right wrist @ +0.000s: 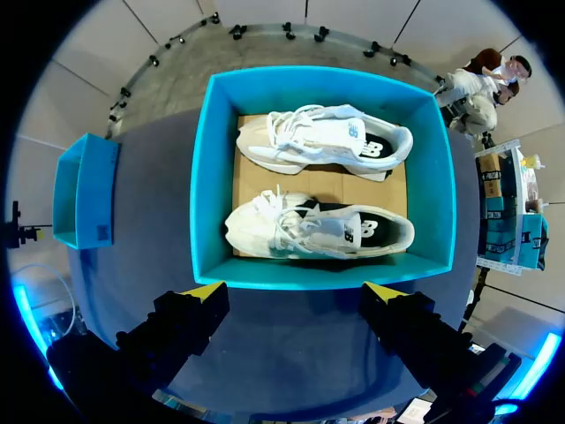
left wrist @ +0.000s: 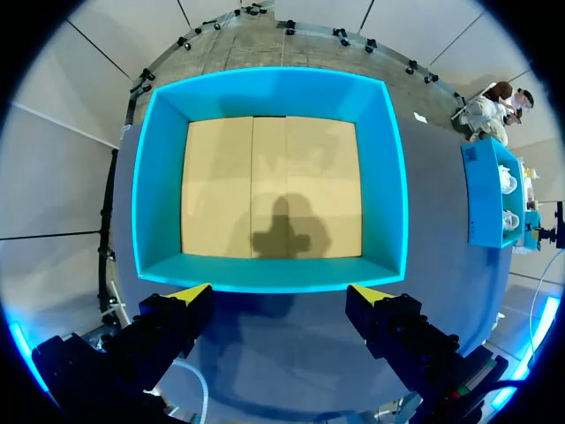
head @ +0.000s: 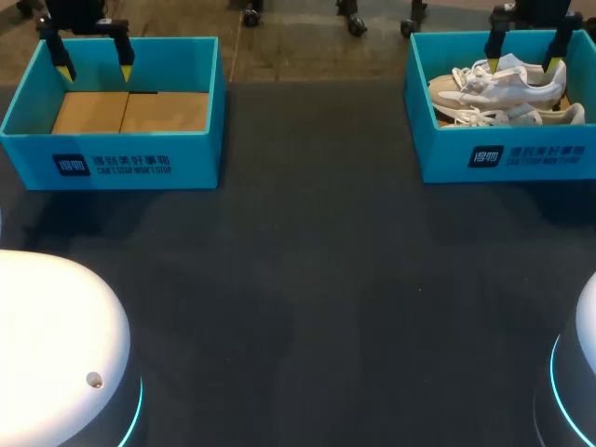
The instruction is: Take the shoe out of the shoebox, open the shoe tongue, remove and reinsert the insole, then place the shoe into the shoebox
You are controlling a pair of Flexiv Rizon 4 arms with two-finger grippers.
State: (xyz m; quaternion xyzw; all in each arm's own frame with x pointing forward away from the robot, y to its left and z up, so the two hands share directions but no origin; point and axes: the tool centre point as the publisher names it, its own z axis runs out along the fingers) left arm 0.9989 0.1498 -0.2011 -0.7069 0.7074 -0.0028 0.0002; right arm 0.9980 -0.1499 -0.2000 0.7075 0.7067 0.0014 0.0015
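At the upper right of the head view you have the right box (head: 503, 154), blue, holding two white-and-cream laced shoes upright, toes toward frame left: the far shoe (head: 503, 82) and the near shoe (head: 521, 115). Your right pincer (head: 522, 63) hangs above them, fingers apart. At the upper left, the left box (head: 112, 158) shows its cardboard floor (head: 130, 112). Your left pincer (head: 95, 70) hovers over it, fingers apart too. Both boxes sit on the dark surface (head: 307, 279).
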